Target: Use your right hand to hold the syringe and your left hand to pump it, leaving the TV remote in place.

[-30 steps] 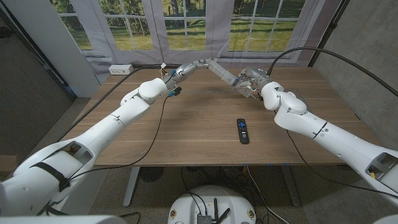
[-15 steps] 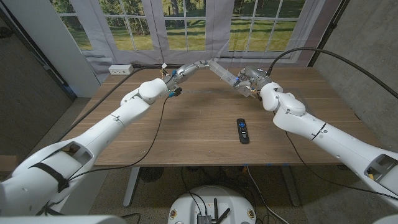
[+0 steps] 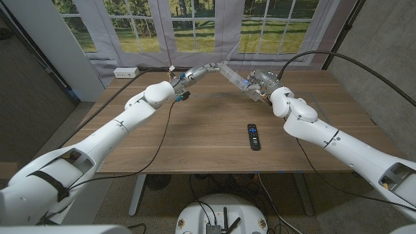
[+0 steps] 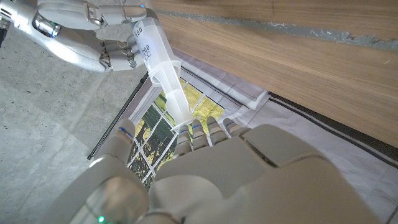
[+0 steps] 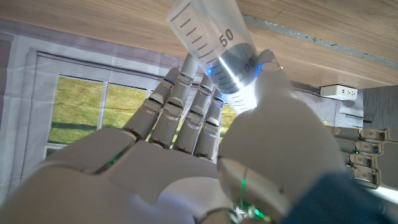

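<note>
Held in the air over the table's far middle, the clear syringe (image 3: 235, 76) slants between both hands. My right hand (image 3: 261, 84) grips its marked barrel (image 5: 210, 36), fingers wrapped around it. My left hand (image 3: 197, 71) is open, its fingertips by the end of the plunger (image 4: 176, 99). In the left wrist view the barrel (image 4: 154, 51) runs up into my right hand (image 4: 81, 28). The black TV remote (image 3: 253, 136) lies on the wooden table (image 3: 208, 146), nearer the front and right of the middle, apart from both hands.
A white power strip (image 3: 126, 71) sits at the table's back left corner. A thin black cable (image 3: 164, 127) trails from my left wrist across the table to its front edge. Curtained windows (image 3: 195, 26) stand close behind the table.
My right hand with the syringe has edged slightly toward my left hand. The left hand and the remote have stayed put.
</note>
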Motion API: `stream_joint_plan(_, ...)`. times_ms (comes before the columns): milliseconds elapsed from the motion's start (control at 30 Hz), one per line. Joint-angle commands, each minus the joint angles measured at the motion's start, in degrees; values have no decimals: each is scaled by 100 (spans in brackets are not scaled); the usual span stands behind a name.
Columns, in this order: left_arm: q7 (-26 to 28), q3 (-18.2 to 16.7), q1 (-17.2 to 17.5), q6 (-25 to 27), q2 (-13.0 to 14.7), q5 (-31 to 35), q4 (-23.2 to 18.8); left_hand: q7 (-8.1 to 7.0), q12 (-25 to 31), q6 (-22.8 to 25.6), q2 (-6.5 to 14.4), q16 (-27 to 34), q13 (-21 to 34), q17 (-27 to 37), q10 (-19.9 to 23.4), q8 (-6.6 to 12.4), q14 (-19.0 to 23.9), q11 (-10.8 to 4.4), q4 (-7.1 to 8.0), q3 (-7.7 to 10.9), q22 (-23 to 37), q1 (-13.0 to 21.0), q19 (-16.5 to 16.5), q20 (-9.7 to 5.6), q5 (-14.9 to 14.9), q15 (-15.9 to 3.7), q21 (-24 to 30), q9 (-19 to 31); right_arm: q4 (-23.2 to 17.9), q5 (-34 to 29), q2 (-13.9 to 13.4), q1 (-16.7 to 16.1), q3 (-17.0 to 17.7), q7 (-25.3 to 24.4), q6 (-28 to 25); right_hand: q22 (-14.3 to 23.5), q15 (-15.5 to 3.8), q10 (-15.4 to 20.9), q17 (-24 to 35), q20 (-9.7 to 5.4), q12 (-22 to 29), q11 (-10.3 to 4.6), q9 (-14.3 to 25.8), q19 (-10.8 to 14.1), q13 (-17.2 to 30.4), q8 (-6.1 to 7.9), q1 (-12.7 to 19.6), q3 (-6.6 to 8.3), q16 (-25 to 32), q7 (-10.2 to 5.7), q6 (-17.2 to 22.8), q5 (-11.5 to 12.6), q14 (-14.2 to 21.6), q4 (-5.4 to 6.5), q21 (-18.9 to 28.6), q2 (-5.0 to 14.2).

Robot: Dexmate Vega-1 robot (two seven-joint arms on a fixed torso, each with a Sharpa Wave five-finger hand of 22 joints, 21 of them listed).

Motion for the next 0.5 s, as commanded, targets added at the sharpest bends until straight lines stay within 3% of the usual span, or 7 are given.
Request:
stream_joint_plan(33,-27,-23,-46,23,68,83,-113,34,-5,248,349,10,15,1,62,20,35,-19,17,43,22,-63,51,3,14,-468,17,14,45,78,133,-66,12,-182,-18,7,-743,296,21,-368,-16,-276,24,45,24,-2,819,-8,-15,-460,487,40,48,17,0,781)
stream_joint_plan(500,-81,-28,-59,50,95,96,-145,46,-11,263,364,6,17,-1,87,14,64,-13,14,73,21,-53,92,5,15,-455,22,16,206,202,263,-30,-32,-326,20,7,-751,311,53,-387,-37,-275,26,44,49,-19,827,-26,-50,-452,496,43,55,19,-1,792)
